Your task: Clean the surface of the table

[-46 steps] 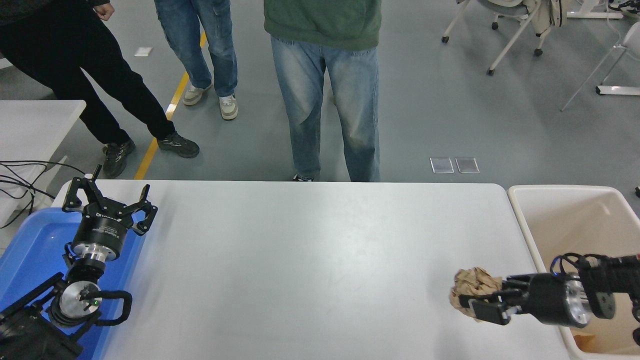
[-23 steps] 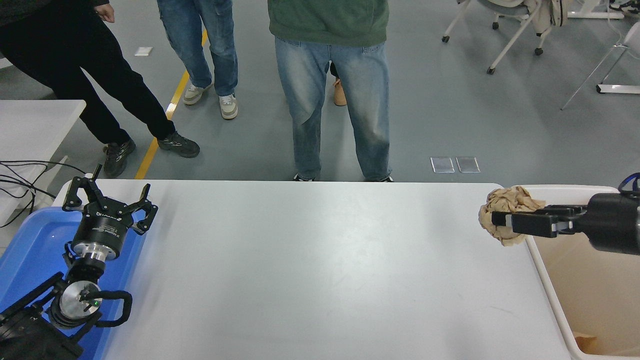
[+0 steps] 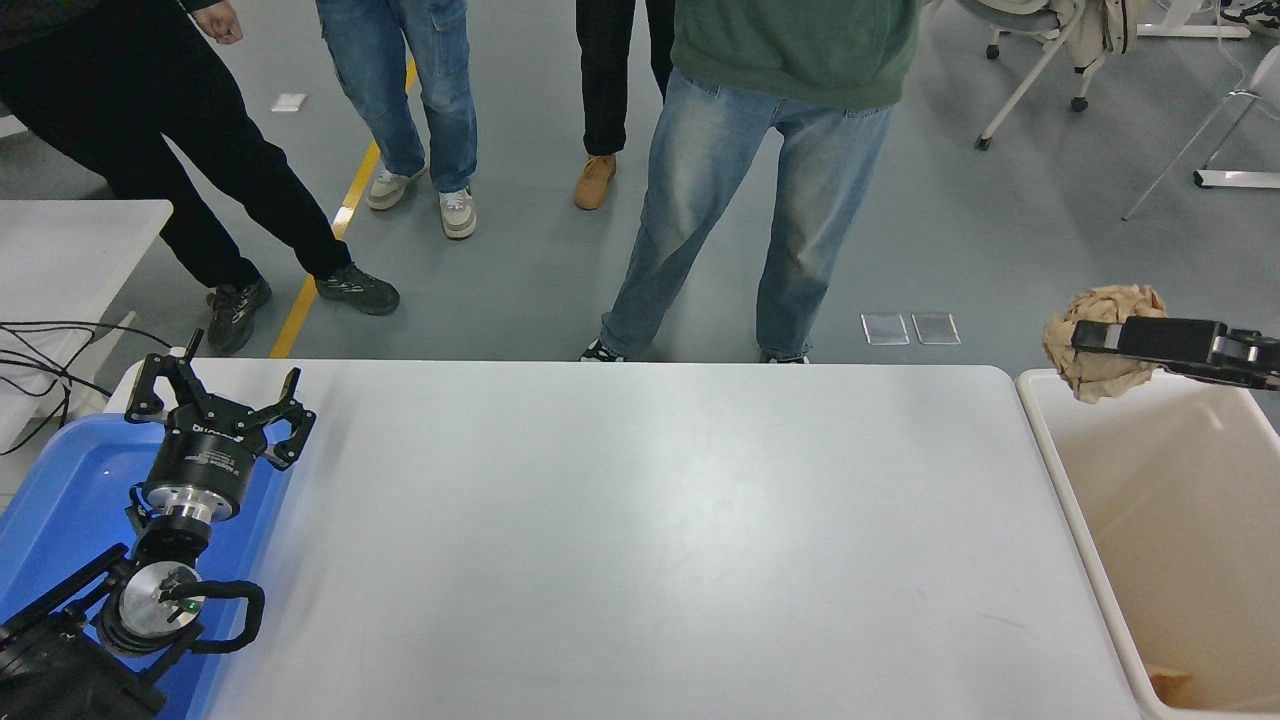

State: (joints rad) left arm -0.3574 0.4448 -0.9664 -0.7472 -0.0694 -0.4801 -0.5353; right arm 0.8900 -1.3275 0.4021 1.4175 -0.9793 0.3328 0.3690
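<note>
The left gripper rests over the blue tray at the tabletop's left edge, fingers spread apart. The tabletop stretches bare and white across the middle. Past its right edge, the right gripper hangs above the cream bin, fingers clamped on a crumpled brown paper ball, which looks light, soft and crushable, so any pinch across its bulk should hold.

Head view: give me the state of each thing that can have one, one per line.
Table surface: bare, nothing lying on it.
Paper wad: crumpled, held in the air above the bin's far edge.
Right pincer: shut on the paper wad.
Left pincer: open, empty, over the blue tray.
Bin: open-topped, a brown scrap at its bottom.
</note>
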